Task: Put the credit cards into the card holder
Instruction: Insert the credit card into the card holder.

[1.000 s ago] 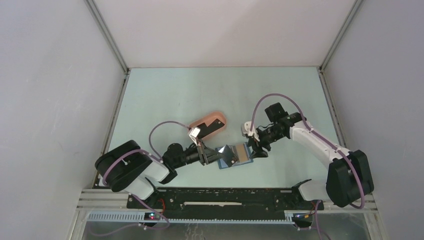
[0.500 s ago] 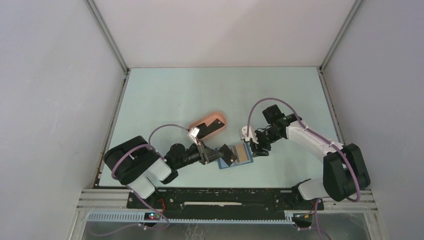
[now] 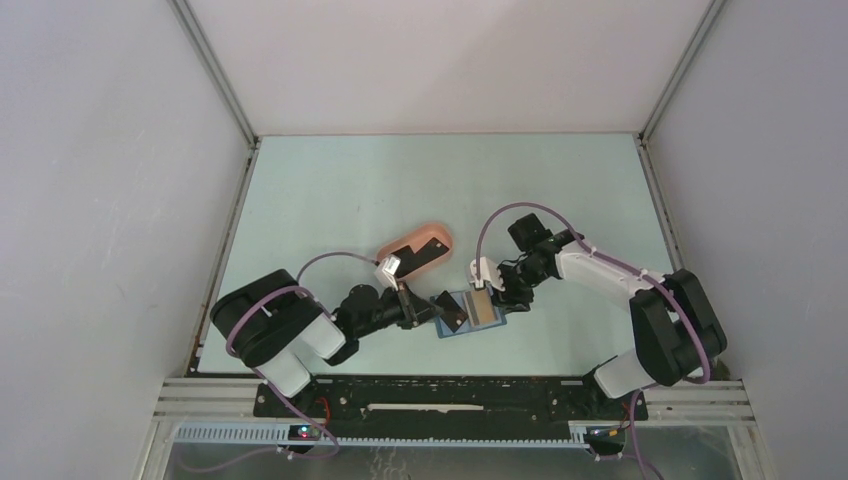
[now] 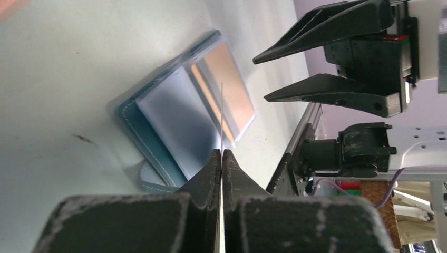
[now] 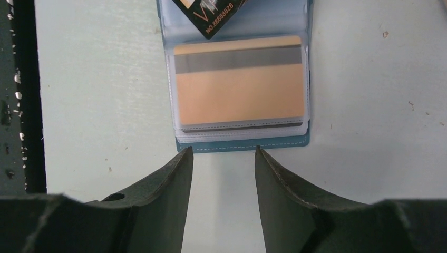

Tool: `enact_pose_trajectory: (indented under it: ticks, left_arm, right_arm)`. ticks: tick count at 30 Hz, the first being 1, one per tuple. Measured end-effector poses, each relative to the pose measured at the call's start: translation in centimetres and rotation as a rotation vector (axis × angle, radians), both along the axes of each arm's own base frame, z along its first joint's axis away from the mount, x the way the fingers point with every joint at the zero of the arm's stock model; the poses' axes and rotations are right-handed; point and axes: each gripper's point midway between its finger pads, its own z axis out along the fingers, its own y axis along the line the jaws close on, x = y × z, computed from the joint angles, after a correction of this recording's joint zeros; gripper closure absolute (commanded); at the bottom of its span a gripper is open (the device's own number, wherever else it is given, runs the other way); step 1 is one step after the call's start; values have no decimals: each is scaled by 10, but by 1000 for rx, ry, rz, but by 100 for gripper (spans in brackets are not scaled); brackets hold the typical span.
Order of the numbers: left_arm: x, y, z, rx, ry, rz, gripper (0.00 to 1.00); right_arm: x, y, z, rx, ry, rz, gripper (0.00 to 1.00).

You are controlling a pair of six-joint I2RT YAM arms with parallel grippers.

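pink, seemingly oval tray on pale table

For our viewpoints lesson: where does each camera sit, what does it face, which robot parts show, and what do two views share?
Top external: above and behind, looking down on the table; both arms, left gripper and right gripper at the card holder.
Left wrist: along its shut fingers, pinching a black card, toward the card holder.
Right wrist: down between its parted fingers onto the tan-orange card.
Shared: both wrist views show that card.
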Motion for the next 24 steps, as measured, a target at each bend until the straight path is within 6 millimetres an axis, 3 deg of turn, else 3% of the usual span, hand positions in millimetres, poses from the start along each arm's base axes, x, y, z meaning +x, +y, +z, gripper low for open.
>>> enact_pose_trajectory:
  ticks: [6,24]
  left_arm:
    - [3,-2,-9,46,20,0,100]
    - [9,-4,-5,31,17,-3,100]
  right_arm:
    - [2,-1,-5,-25,-4,-8,46]
    - [3,1,-11,-50,-3,-11,48]
